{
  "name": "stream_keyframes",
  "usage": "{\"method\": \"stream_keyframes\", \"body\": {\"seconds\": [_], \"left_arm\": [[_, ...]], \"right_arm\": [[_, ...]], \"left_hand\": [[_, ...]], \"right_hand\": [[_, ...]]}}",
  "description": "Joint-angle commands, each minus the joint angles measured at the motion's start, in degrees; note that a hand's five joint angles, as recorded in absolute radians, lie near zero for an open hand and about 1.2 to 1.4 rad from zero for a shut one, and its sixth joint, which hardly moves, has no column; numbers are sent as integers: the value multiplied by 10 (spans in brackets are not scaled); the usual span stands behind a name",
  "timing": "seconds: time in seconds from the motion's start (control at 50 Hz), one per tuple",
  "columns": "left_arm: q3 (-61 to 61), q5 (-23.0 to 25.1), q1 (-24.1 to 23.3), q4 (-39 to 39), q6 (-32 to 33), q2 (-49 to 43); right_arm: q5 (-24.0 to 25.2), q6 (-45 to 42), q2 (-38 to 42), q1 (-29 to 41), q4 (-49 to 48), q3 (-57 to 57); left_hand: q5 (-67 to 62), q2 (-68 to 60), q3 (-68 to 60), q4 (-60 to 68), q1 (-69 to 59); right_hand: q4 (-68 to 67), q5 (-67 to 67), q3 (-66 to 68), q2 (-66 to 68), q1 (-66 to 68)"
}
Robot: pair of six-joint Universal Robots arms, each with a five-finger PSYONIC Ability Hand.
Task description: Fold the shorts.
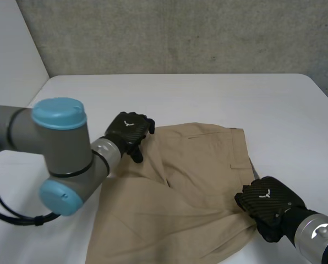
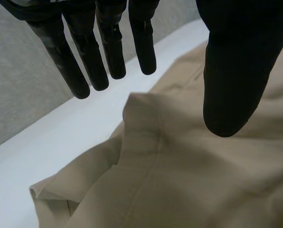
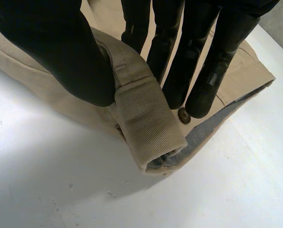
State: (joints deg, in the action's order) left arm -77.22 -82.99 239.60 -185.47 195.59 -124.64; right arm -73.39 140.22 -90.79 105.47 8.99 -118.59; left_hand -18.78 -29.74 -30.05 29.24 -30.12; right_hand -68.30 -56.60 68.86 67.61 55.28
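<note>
— Shorts [image 1: 197, 181], tan ones: where are they?

— Spread over the lower middle of the head view, on a white table [image 1: 208, 93]. The waistband is toward the right of the frame and the legs run to the lower left. The cloth is rumpled, with a raised crease through its middle.

— What is the left hand doing?

— The left hand [image 1: 128, 132] sits at the upper-left corner of the cloth. Its wrist view shows the fingers [image 2: 95, 66] straight and the thumb [image 2: 231, 85] well apart from them, with a hump of cloth beneath the gap. It is released and grasps nothing.

— And the right?

— The right hand [image 1: 266, 201] is at the lower right of the frame, at the waistband end. In its wrist view the thumb [image 3: 61, 52] and fingers [image 3: 208, 71] pinch a doubled-over piece of waistband between them, with grey lining showing at its end. A dark button [image 3: 183, 115] lies just at the fingertips.

— So how far along is the fold?

— Early, I judge. No neat fold is visible; only that waistband corner is gathered. The shorts may already be doubled leg over leg, but the head view is too poor an angle to say. An edge has yet to be carried across, laid square and smoothed.
</note>
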Motion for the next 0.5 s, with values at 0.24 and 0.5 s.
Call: {"method": "stream_keyframes", "body": {"seconds": [0.24, 0.5], "left_arm": [[2, -72, 3, 9, 44, -6], [-218, -89, 40, 13, 92, 198]], "right_arm": [[0, 0, 0, -10, -28, -19], [2, 0, 0, -4, -27, -17]], "left_hand": [[-512, -503, -500, 508, -499], [-512, -503, -500, 508, -499]], "right_hand": [[-117, -134, 111, 124, 247], [-117, -134, 111, 124, 247]]}}
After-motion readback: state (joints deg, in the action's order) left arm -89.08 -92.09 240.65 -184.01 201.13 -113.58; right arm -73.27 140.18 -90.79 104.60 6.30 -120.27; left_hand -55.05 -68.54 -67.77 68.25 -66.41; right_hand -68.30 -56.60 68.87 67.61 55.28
